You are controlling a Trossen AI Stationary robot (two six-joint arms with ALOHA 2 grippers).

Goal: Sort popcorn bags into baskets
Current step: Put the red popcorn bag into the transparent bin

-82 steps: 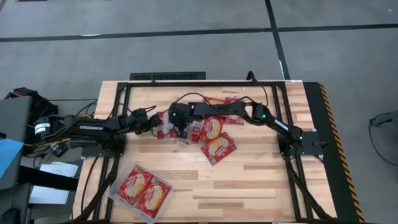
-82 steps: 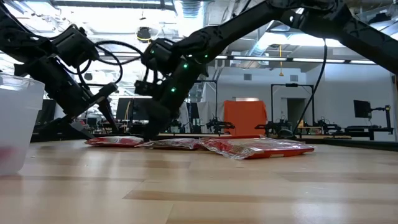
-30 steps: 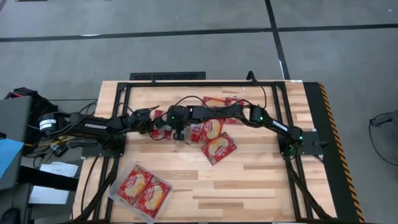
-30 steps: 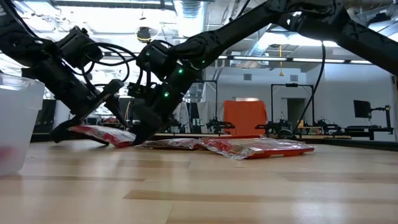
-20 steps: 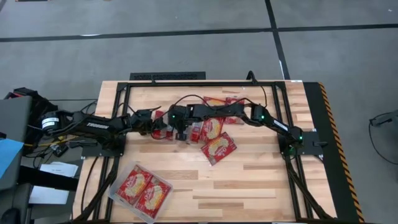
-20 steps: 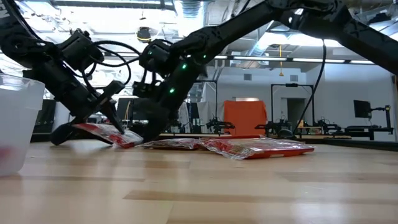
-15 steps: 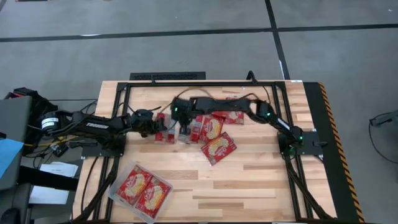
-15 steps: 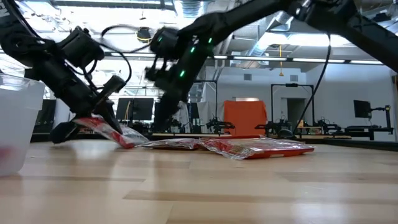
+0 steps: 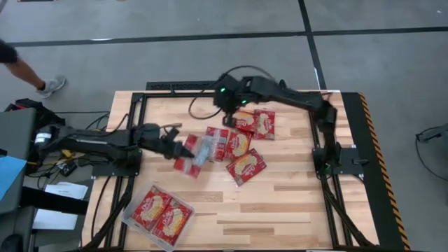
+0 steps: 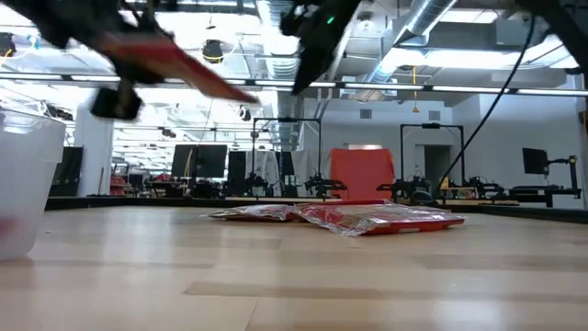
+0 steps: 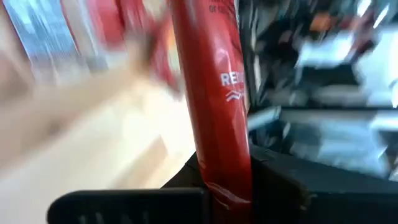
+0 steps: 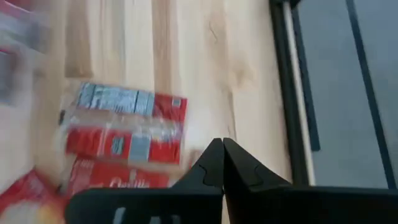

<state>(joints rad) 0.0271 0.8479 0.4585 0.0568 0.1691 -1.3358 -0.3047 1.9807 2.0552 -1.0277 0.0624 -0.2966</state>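
Observation:
My left gripper (image 9: 180, 148) is shut on one red popcorn bag (image 9: 194, 155), which is up in the air left of the pile and shows as a red streak (image 10: 188, 66) in the low view. Several more bags (image 9: 238, 143) lie flat on the table's middle, and two lie farther back. My right gripper (image 9: 229, 110) hangs high over the pile's far side, shut and empty (image 12: 222, 158). The clear tray (image 9: 128, 215) at the near left holds two bags (image 9: 162, 213). My left gripper pinches the bag's left end (image 11: 222, 177) between its two fingers (image 11: 273, 186), coming from the table's left and nearly level. The bag stands edge-on between them and sticks out ahead of the fingers. It is lifted clear and slants down toward its free end (image 10: 248, 92).
A black frame (image 9: 231, 93) runs around the work area. Bare wood lies at the near right (image 9: 280, 210). The clear tray's wall (image 10: 23, 175) stands at the left in the low view. A person's leg (image 9: 28, 73) shows on the floor beyond the far left corner.
My left gripper has shut on the bag at the pile's left edge and lifted it clear of the table, moving a little toward the near edge. My right gripper, shut, has risen from the pile and swung toward the table's far edge.

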